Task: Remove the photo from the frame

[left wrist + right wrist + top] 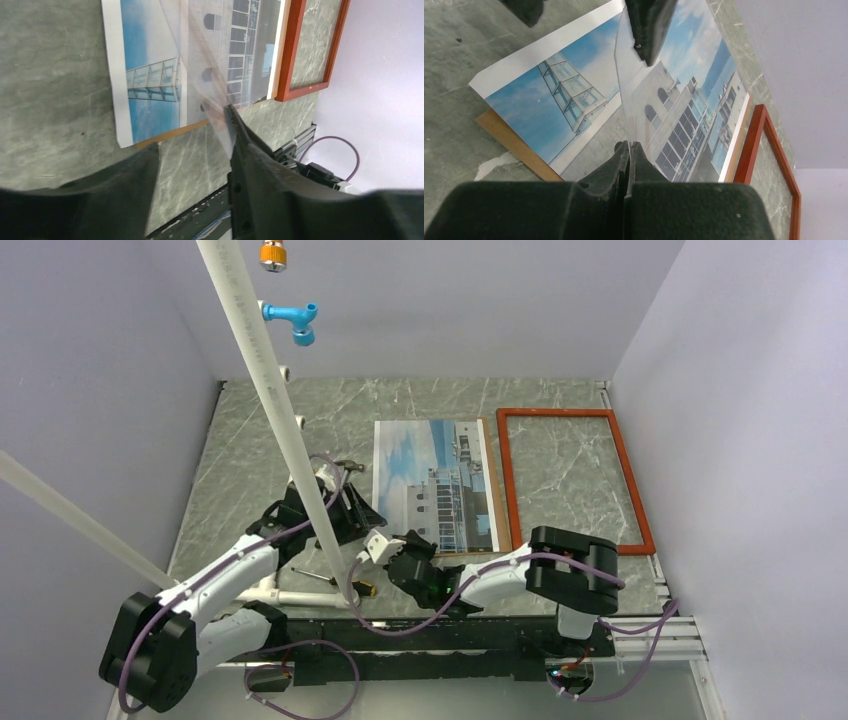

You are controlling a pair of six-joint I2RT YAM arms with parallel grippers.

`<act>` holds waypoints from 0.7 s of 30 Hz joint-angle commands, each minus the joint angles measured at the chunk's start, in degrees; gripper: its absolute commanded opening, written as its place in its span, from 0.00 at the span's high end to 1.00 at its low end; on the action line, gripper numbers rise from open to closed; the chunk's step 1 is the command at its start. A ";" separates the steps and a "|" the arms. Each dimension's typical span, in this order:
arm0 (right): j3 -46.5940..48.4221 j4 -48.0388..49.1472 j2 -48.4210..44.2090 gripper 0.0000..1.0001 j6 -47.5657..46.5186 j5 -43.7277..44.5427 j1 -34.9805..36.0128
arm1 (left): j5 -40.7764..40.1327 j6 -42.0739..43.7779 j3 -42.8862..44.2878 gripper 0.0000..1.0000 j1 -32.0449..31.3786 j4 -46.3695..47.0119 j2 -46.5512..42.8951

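Two fingers of the right gripper [629, 146] are clenched together on the near edge of a clear sheet [636, 95], which stands tilted up off the photo [430, 475]. The left gripper [192, 130] is spread wide and grasps nothing, though one fingertip [231, 112] meets the sheet close to the right gripper. The photo lies flat and face up on its brown board [509, 137], fully outside the frame [555, 413]. The board's corner juts past the print's near edge. The frame rests empty on the grey marbled table [260, 440], its left rail just beside the photo's right edge and running parallel to it. The frame's right rail sits near the right side wall. Open tabletop shows left of the photo and through the frame's opening. A screwdriver [325, 578] lies near the left arm, and a white pole [270, 390] slants across the left half of the overhead view.
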 commanded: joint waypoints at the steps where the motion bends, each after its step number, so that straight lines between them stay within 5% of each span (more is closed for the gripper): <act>1: -0.12 1.64 -3.61 1.00 3.07 -0.72 -1.21 | 3.31 0.81 -1.99 0.27 2.79 -0.42 -4.80; 6: -1.06 1.49 -5.22 1.00 4.46 -1.53 -1.86 | 4.29 2.80 -3.77 0.12 7.41 -4.88 -11.64; 12: -1.29 1.13 -5.81 1.00 5.87 -2.43 -2.79 | 2.13 4.71 -5.35 0.07 11.08 -11.73 -16.70; 21: -3.53 -0.21 -10.17 1.00 10.04 -7.41 -5.50 | 4.50 -1.17 -13.59 0.32 12.13 -1.67 -15.71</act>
